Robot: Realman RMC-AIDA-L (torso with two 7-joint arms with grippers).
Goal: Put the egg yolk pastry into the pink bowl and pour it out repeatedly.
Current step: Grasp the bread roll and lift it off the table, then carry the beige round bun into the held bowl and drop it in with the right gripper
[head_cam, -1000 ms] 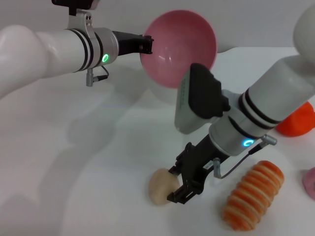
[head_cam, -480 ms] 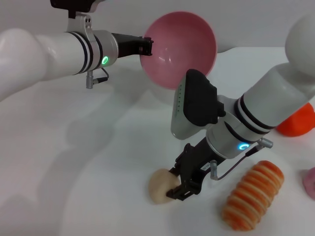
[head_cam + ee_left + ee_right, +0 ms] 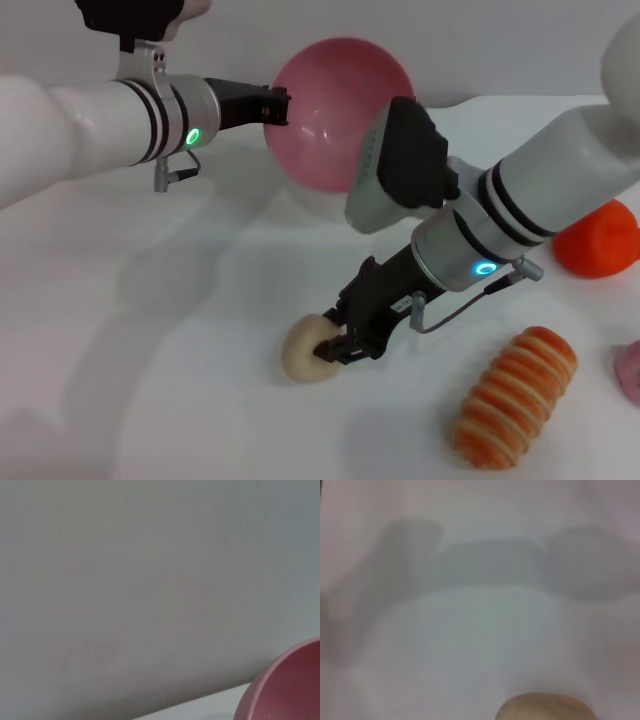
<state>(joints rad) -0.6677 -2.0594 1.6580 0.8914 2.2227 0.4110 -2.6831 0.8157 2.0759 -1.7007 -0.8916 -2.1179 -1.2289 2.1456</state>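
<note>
Head view, right arm: I see my right gripper [image 3: 340,340] low in the centre of the frame, its fingers closing on the egg yolk pastry [image 3: 305,347], which sits at the white table [image 3: 150,380] surface, lower centre.
Head view, left arm: my left gripper [image 3: 272,104] reaches in from the upper left and is clamped on the rim of the pink bowl [image 3: 335,115], held tilted above the table at upper centre, well apart from the pastry.
Head view, bystanders: an orange-and-cream striped roll [image 3: 513,397] lies at lower right; an orange-red rounded object [image 3: 600,240] sits at the right edge.
Left wrist view: only a curved slice of the pink bowl [image 3: 285,690] shows in the lower right corner, against a plain grey wall [image 3: 150,580].
Right wrist view: the top of the egg yolk pastry [image 3: 545,707] pokes in at the bottom edge, right of centre, over pale table [image 3: 470,645] with soft shadows.
</note>
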